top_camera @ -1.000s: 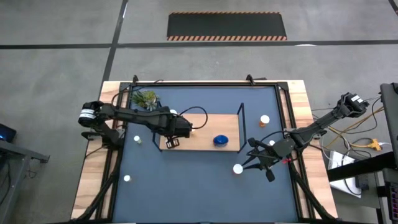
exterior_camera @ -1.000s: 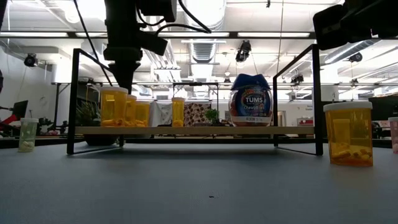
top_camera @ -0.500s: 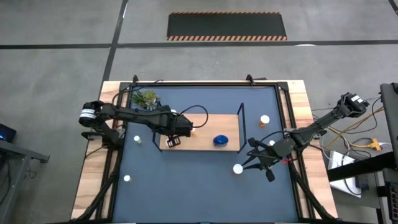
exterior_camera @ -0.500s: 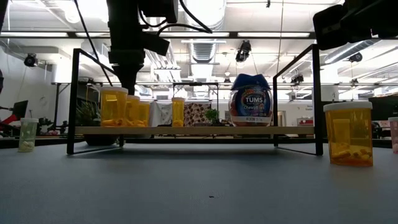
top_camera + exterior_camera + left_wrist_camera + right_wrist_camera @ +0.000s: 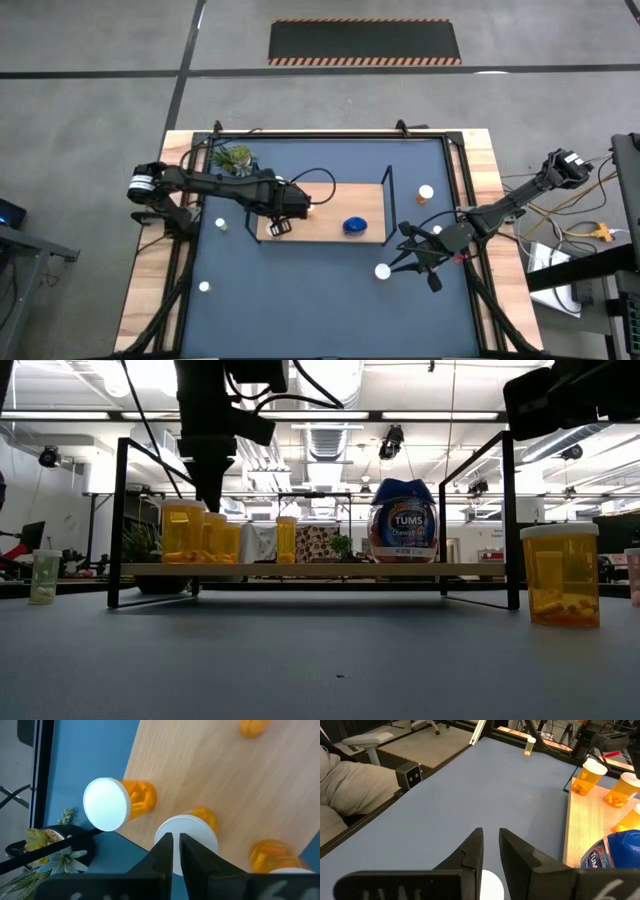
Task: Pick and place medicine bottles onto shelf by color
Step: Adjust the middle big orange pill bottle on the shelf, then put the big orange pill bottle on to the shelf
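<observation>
Left gripper [image 5: 173, 851]: fingers pressed together, nothing held, tips poised right above the white cap of an upright orange bottle [image 5: 192, 827] at the shelf's [image 5: 325, 212] left end. In the low view the gripper [image 5: 212, 488] is seen hanging just over the orange group [image 5: 205, 532], apart from the caps. Two more orange bottles are seen beside it on the board in the wrist view, one near the board edge [image 5: 116, 802].

Right gripper [image 5: 490, 851]: fingers nearly together with a narrow gap, nothing seen between them. A white cap [image 5: 491, 885] lies directly below and just ahead of the tips. In the high view this is the capped bottle [image 5: 382, 270] on the mat [image 5: 300, 310], just left of the right gripper [image 5: 412, 258], outside the shelf's right wire end. In the low view it is read as the orange bottle [image 5: 560, 574], standing upright, long axis vertical.

Other bottles: blue one [image 5: 355, 225] on the shelf's right part; one [image 5: 426, 192] on the mat beyond the shelf's right end; two small ones [image 5: 220, 224] [image 5: 204, 287] on the mat at the left.

Judgement: the right arm is far nearer the loose orange bottle; it lies toward the shelf side of the fingers, so the fingers would need to be spread and lowered around the cap from above. The orange group lies across the shelf at its left end, left of the blue one.
</observation>
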Available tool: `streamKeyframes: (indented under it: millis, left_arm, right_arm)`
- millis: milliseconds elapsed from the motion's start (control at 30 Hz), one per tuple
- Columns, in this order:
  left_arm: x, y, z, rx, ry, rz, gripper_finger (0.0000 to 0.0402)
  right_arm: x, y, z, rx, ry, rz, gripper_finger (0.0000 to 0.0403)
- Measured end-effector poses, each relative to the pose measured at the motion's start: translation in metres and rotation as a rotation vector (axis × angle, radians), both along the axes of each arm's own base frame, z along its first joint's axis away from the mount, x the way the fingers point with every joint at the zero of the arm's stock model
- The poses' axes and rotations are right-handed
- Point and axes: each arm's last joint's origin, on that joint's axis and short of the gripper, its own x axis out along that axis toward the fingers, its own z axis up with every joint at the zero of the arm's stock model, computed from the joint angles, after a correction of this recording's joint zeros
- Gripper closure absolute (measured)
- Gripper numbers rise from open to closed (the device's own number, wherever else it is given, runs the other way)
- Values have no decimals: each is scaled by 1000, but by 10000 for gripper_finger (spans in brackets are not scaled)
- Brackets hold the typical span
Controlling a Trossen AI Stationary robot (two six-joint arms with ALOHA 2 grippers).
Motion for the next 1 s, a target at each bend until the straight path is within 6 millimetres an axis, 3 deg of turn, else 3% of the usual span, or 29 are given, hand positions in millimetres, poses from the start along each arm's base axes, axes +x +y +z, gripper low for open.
streamKeyframes:
  millis: [233, 433, 700, 1000]
  left_arm:
    - [-1, -1, 5, -28, -14, 0, 387]
    - [9, -9, 28, -86, -121, -30, 387]
    - [7, -54, 67, 20, -293, -347, 387]
    - [-7, -94, 68, 145, -464, -657, 387]
  right_arm:
    - [0, 0, 0, 0, 0, 0, 351]
    - [0, 0, 0, 0, 0, 0, 351]
    - [1, 0, 2, 15, -12, -4, 351]
    - [10, 3, 33, 80, -125, -75, 351]
